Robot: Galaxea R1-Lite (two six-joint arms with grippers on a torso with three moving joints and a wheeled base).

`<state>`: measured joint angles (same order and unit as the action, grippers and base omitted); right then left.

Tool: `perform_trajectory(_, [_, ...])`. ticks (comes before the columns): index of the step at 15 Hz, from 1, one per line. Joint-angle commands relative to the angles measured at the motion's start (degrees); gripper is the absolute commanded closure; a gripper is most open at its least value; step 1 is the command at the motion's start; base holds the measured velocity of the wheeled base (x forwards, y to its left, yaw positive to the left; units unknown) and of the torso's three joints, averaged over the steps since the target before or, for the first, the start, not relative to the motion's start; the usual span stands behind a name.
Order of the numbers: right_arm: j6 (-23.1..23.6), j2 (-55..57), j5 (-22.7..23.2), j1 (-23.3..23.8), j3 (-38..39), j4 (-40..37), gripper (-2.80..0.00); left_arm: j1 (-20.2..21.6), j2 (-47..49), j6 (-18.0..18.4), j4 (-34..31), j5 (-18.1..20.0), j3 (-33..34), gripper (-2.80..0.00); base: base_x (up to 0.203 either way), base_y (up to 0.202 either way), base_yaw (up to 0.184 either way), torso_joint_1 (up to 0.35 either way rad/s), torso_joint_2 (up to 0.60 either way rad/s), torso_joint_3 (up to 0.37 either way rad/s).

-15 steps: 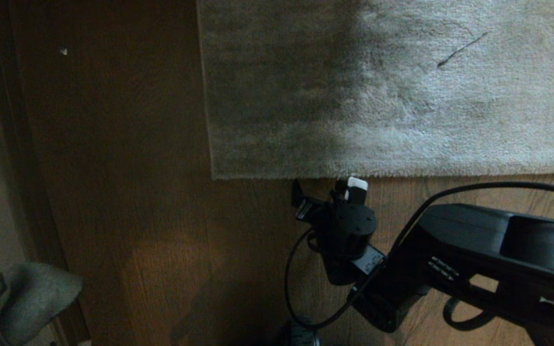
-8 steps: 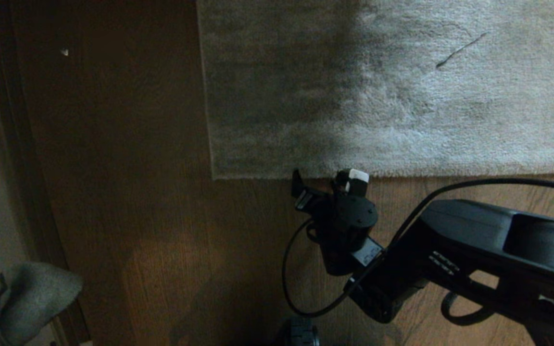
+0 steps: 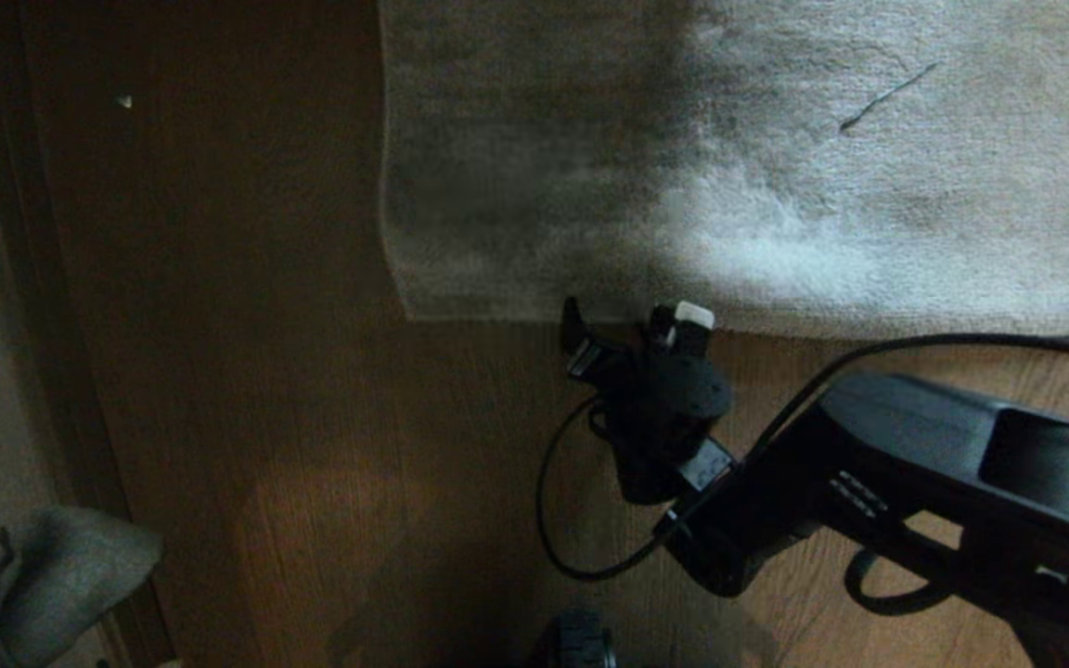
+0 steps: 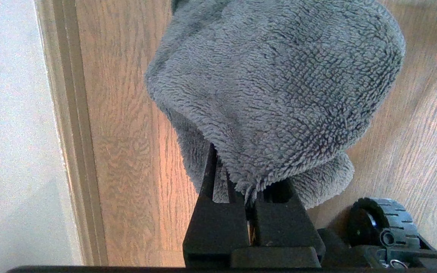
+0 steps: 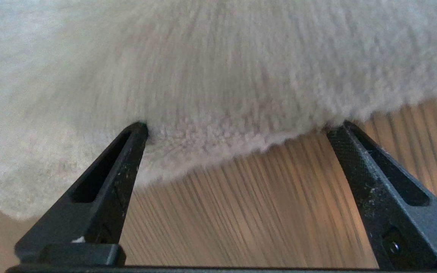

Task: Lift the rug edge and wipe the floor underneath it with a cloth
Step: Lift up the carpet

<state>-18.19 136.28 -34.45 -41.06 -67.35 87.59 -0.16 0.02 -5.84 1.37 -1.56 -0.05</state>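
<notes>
Since the earlier head pictures the right gripper [image 3: 632,325] had pushed a little further into the rug edge [image 3: 776,320], and that border had slid a little way back with it, the pile bunching into a pale ridge just behind the fingers. The rug [image 3: 869,186] was the largest thing in view, light grey and short-piled, filling the far half of the scene with its square corner [image 3: 409,311] towards the robot's left; it lay flat apart from that ridge, so the lifting had not yet begun. The floor [image 3: 312,445], brown wooden boards with dark grain, ran from that border back to the robot, and the strip to be wiped was hidden beneath the rug. The right gripper sat low and pointed steeply down with its jaws spread wide, which in the wrist view put one fingertip [image 5: 137,132] into the pile and the other at the border, a placing that looked meant to straddle the edge before pinching it. The cloth [image 4: 275,91], a small plush grey piece, hung over the boards at the robot's far left, clamped in the closed left gripper [image 4: 250,197], apparently kept ready there for wiping once the edge was raised.
</notes>
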Motion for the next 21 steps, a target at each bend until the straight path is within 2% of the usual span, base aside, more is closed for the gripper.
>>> perform_trajectory(1, [-0.09,0.39,-0.54,0.37,-1.02,2.36,-2.8,-0.02,-0.02,-0.05,0.03,-0.02,-0.04,0.0,0.0,0.0,0.0,0.0,0.0,0.0])
perform_trajectory(7, [1.11,-0.72,-0.45,1.68,-3.22,2.36,-2.8,-0.02,-0.02,-0.05,0.03,-0.02,0.03,0.0,0.0,0.0,0.0,0.0,0.0,0.0])
perform_trajectory(12, [4.58,-1.51,0.07,2.05,-8.91,2.17,-2.8,0.04,-0.02,-0.05,0.03,-0.02,-0.03,0.0,0.0,0.0,0.0,0.0,0.0,0.0])
perform_trajectory(21, [4.99,-5.18,1.48,1.77,-10.48,0.83,-2.8,0.07,-0.02,-0.05,0.03,-0.02,0.05,0.0,0.0,0.0,0.0,0.0,0.0,0.0])
